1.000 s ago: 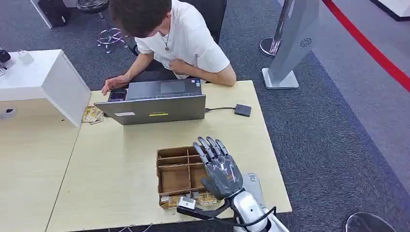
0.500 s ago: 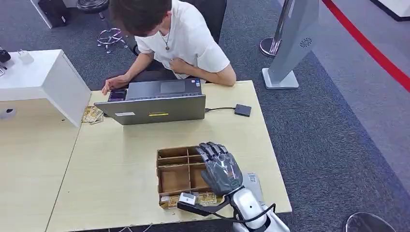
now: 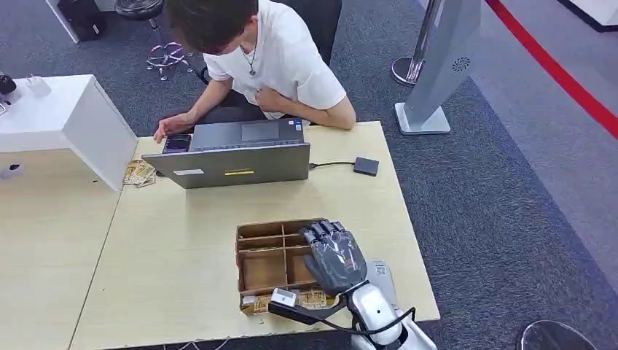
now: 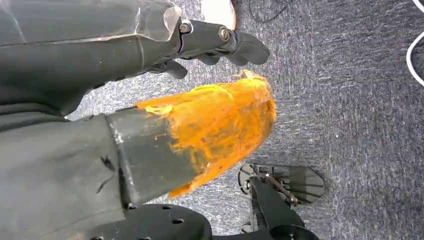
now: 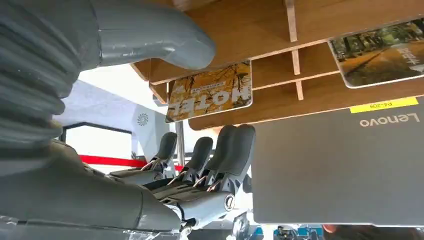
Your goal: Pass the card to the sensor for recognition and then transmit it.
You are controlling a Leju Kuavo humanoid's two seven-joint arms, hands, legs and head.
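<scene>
A card printed with yellow trees and the word MOTEL stands in the wooden organizer box, leaning against one of its dividers in a compartment at the right end. A second card with a similar picture sits in another compartment further along. In the head view more cards show at the near wall of the box, by its front edge.

The right hand hangs over the box's right end, back upward, its fingers curled partway and apart from the thumb; in the right wrist view the thumb lies just beside the MOTEL card and the fingers on the other side, with nothing plainly gripped. The left hand hangs low over grey carpet, holding nothing, its thumb smeared orange.

The box sits near the front edge of the wooden counter, with bare counter to its left and behind it. Beyond that stands an open grey laptop, its lid toward the robot. A cable runs from the laptop to a small dark sensor pad near the counter's right edge. A person in a white shirt sits behind the laptop, one hand on a dark device beside it. A few more cards lie at the counter's far left corner
</scene>
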